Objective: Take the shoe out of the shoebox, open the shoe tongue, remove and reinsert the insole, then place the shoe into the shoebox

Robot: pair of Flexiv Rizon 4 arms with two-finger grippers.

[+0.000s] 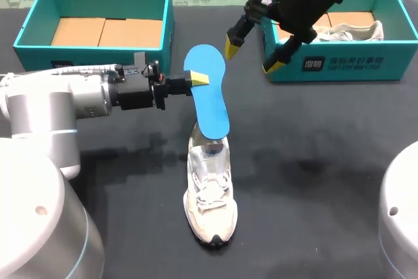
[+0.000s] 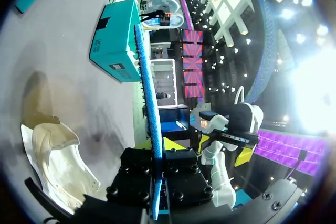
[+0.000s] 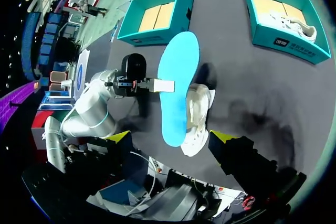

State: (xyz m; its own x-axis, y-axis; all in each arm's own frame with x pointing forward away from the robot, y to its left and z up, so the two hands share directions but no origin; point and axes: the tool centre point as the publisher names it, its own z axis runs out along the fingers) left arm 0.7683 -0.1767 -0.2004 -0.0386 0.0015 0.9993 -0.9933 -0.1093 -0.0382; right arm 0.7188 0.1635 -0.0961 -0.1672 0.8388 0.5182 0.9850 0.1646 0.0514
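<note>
Left tool [image 1: 199, 79] has the insole [image 1: 210, 99] pinched flat between its two fingers, gripping one long edge near the far end. The blue sheet is roughly level in that grip. Its near tip is well above the mouth of the shoe [image 1: 210, 200], which stands on the bench [image 1: 313, 161] below and ahead of the tool. The tip is neither inside the collar nor touching it.

Right tool [image 1: 253, 55] hovers above and beyond the insole, fingers spread wide with nothing in them. It's just in front of the box [image 1: 339, 66], which has a second shoe [image 1: 349, 31] in it.

I'd say the insole step is the one in hand. To do it well, the left tool should travel along the line of the insole, not across it, so the sheet doesn't buckle or lever the shoe over. That shoe is loose on the bench, so the free right tool could come down to steady the heel or hold the tongue back. The edge grip is thin, so slow and straight looks the safe way.
</note>
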